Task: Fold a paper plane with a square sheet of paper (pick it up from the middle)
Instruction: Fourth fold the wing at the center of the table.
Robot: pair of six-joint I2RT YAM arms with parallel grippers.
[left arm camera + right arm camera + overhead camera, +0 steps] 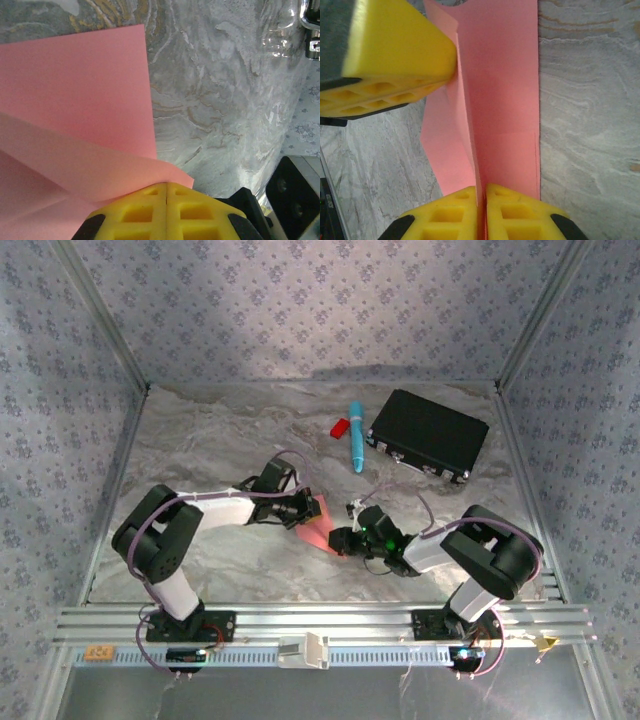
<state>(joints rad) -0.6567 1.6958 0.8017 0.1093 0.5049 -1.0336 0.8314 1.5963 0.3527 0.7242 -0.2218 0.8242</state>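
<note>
The pink-red sheet of paper (318, 527) lies partly folded on the marble table between both grippers. In the right wrist view the paper (505, 90) has a raised centre ridge running away from the camera, with flaps lying flat on either side. My right gripper (482, 189) is slightly open around the near end of that ridge. My left gripper (166, 184) is shut with a folded flap of the paper (75, 100) meeting its tips. Its yellow fingers (400, 45) press on the ridge's far end. From above, the left gripper (310, 508) and right gripper (340, 539) face each other across the paper.
A blue pen (356, 436) and a small red plastic piece (340, 427) lie at the back centre. A black case (428, 434) sits at the back right. Patterned walls enclose the table, and an aluminium rail (320, 625) runs along the near edge.
</note>
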